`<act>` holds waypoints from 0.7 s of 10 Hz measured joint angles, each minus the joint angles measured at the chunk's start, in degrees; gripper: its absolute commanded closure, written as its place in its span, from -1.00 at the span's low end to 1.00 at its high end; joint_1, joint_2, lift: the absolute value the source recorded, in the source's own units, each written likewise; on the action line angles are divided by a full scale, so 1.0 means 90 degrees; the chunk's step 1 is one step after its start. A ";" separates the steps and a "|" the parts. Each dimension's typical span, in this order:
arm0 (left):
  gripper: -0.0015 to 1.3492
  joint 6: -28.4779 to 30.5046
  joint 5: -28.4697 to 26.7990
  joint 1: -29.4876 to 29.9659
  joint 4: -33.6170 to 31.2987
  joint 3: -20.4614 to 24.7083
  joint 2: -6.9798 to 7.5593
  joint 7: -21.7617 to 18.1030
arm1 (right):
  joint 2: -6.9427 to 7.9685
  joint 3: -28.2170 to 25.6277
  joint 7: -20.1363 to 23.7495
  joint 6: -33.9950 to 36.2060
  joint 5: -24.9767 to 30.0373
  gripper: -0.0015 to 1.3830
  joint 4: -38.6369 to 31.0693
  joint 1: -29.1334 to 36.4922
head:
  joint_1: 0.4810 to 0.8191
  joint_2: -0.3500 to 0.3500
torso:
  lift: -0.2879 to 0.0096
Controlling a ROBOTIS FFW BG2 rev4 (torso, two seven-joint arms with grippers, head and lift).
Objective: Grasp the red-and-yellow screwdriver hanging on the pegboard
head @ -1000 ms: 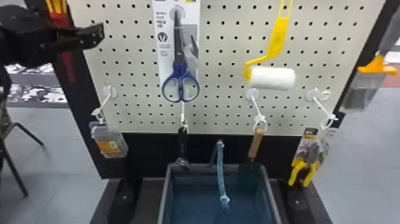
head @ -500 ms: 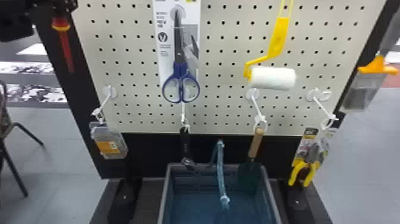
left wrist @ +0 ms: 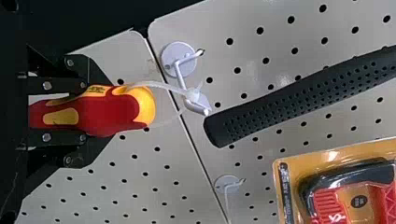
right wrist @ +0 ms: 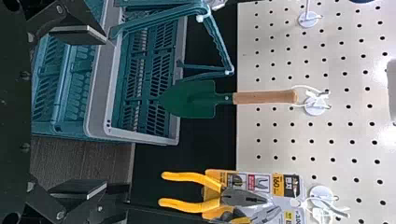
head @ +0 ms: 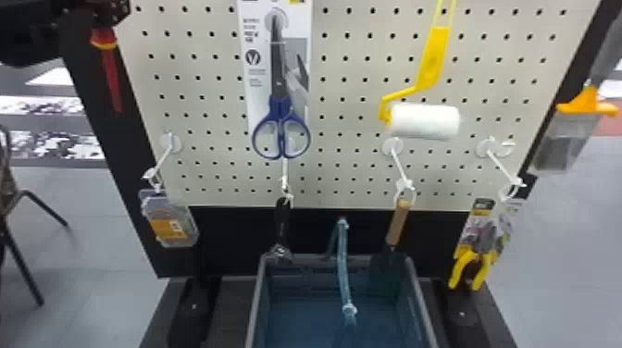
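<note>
Screwdriver (head: 111, 78), red and yellow, one: near the pegboard's (head: 354, 178) left side, shaft downward, handle clamped between the fingers of the left gripper (head: 111, 11); a clear tie at the handle's end joins it to a white hook (left wrist: 181, 77). Right gripper (right wrist: 105, 113), one: fingers wide apart, before the hanging green trowel (right wrist: 196, 99) and yellow-handled pliers (right wrist: 189, 177). Scissors (head: 281, 134), blue-handled: hung on the pegboard.
</note>
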 measured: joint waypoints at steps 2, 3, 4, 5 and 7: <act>0.81 -0.0002 0.0012 0.0004 0.0000 0.0014 -0.0015 0.0000 | 0.0000 -0.0001 0.0000 0.0000 0.0001 -0.70 0.0000 0.0019 | -0.60 0.00 | 0.26; 0.81 -0.0002 0.0013 0.0017 0.0000 0.0017 -0.0022 0.0000 | 0.0001 -0.0001 0.0000 0.0000 0.0001 -0.70 0.0000 0.0021 | -0.60 0.00 | 0.26; 0.81 -0.0002 0.0013 0.0032 0.0000 0.0022 -0.0026 0.0000 | 0.0003 -0.0001 0.0000 0.0000 0.0001 -0.70 0.0000 0.0027 | -0.60 0.00 | 0.26; 0.81 0.0003 0.0013 0.0041 0.0000 0.0026 -0.0030 0.0000 | 0.0003 -0.0001 0.0000 0.0000 0.0001 -0.70 0.0000 0.0032 | -0.60 0.00 | 0.26; 0.81 0.0013 0.0023 0.0073 0.0000 0.0028 -0.0039 0.0000 | 0.0005 -0.0001 0.0000 0.0000 0.0001 -0.70 0.0000 0.0043 | -0.60 0.00 | 0.26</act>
